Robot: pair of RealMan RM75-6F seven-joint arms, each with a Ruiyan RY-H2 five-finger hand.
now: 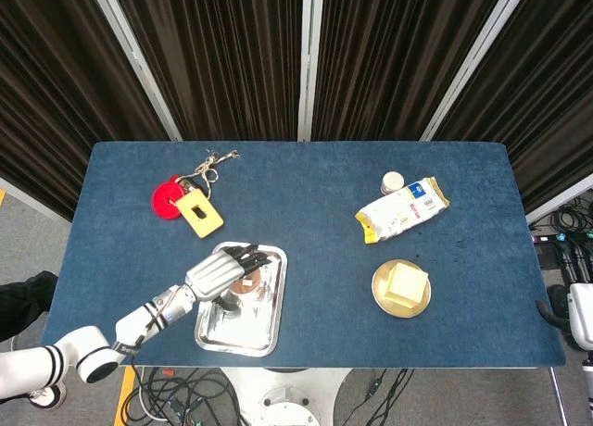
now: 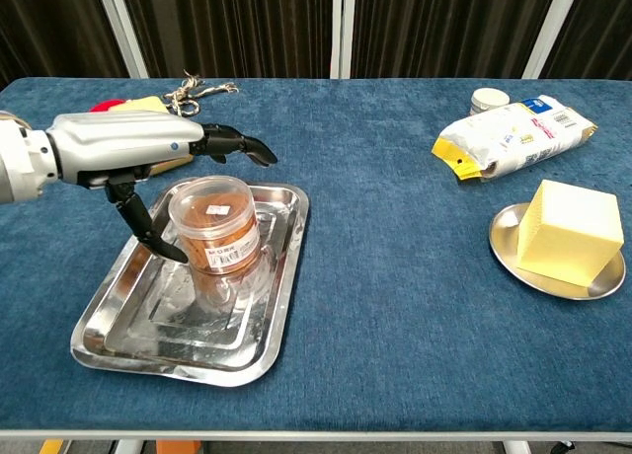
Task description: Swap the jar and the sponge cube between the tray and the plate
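Shiny metal tray holds the jar, right under the left hand. The fingers are spread wide and nothing is gripped yet. Far to its right, the sponge cube is kept on the plate. No swapping has been done.

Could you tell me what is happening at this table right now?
The left robot hand is reaching over the jar, which stands in the tray; its fingers are spread and not yet closed on it. The sponge cube sits on the plate at the other side. The right robot hand waits off the table's edge, so the swap has not begun.
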